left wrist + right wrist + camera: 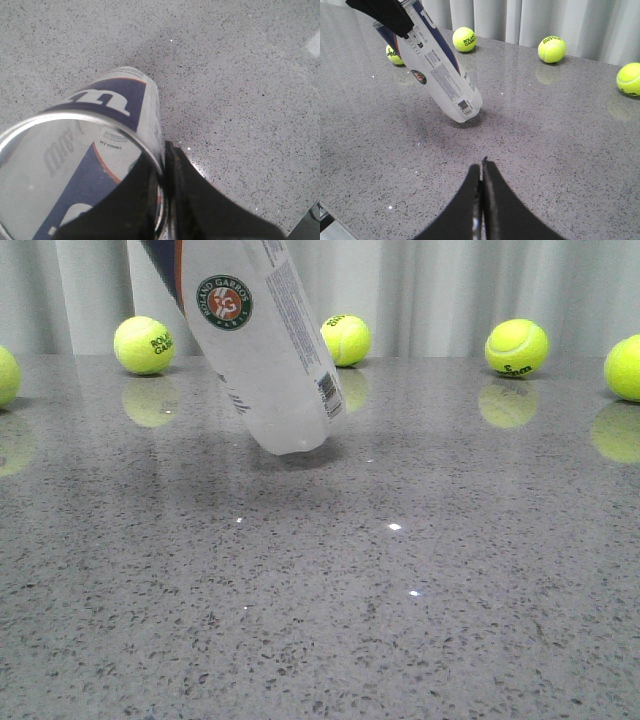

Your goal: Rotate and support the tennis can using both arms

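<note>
Tall white plastic tennis can (262,350) tilts, top near-left, left hand (387,15) clamping its rim; closed, empty right hand (481,172) sits near-right of base.

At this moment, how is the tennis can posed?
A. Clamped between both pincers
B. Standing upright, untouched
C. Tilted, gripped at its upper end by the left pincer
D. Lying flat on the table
C: the tennis can leans at an angle, the left pincer on its upper end, while the right pincer stays apart from it.
</note>
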